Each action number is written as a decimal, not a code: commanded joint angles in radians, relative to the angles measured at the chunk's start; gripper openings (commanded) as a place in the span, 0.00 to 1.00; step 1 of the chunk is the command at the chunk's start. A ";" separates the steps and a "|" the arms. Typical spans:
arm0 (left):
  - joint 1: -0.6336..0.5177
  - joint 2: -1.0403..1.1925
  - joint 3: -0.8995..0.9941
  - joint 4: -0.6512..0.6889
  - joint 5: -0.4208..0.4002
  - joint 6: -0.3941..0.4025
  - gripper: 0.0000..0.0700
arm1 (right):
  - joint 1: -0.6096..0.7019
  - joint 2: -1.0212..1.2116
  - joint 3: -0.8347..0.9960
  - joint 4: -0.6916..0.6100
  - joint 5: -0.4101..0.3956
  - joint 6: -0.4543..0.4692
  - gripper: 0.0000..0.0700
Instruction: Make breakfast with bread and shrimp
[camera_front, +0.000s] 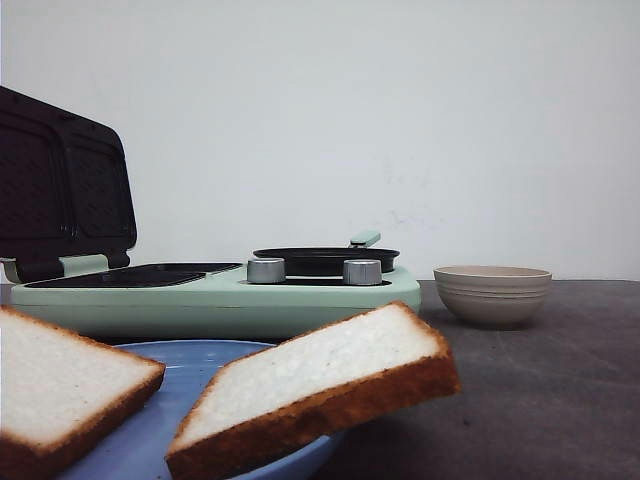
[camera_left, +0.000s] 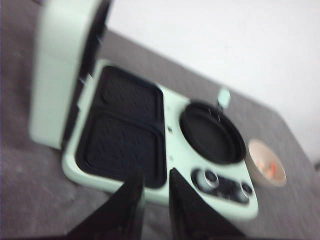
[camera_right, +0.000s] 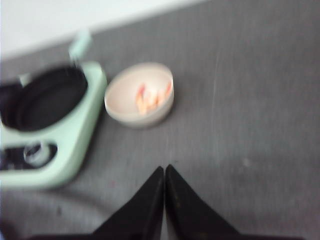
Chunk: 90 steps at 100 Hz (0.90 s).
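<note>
- Sitting closest to the lens: two bread slices (camera_front: 300, 385) on a blue plate (camera_front: 170, 430) at the table's front-left edge, right-hand slice tipping over the plate rim and hanging partly off.
- Sitting behind the plate: mint-green breakfast maker (camera_front: 220, 295), lid (camera_front: 62, 185) standing open, dark sandwich plates (camera_left: 122, 135) bare, round pan (camera_front: 325, 260) on its right half with two silver knobs (camera_front: 362, 271) in front.
- Waiting in a beige bowl (camera_right: 140, 97) just beside the maker's right end, toward the table's back-right: shrimp (camera_right: 152, 99), looking pink-orange, blurry though.
- Worrying about that overhanging slice, tbh: looking like any nudge to the plate could be sending it onto the table.
- Also guessing soft bread could be squashing or tearing under a hard pinch, and small shrimp could be slipping out of narrow tips.
- Hovering above the maker's front edge: left gripper (camera_left: 156, 187), fingers slightly apart, holding nothing.
- Hanging over bare table (camera_right: 250, 150) near the bowl: right gripper (camera_right: 164, 187), fingers pressed together, nothing between them, touching nothing.
</note>
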 joint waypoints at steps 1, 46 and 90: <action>0.000 0.060 0.053 -0.072 0.034 0.051 0.01 | 0.010 0.056 0.032 -0.031 -0.005 -0.029 0.00; -0.020 0.151 0.083 -0.457 0.122 0.116 0.48 | 0.018 0.126 0.042 -0.204 -0.085 -0.049 0.00; -0.076 0.219 0.082 -0.709 0.126 0.219 0.57 | 0.018 0.126 0.042 -0.211 -0.288 -0.052 0.02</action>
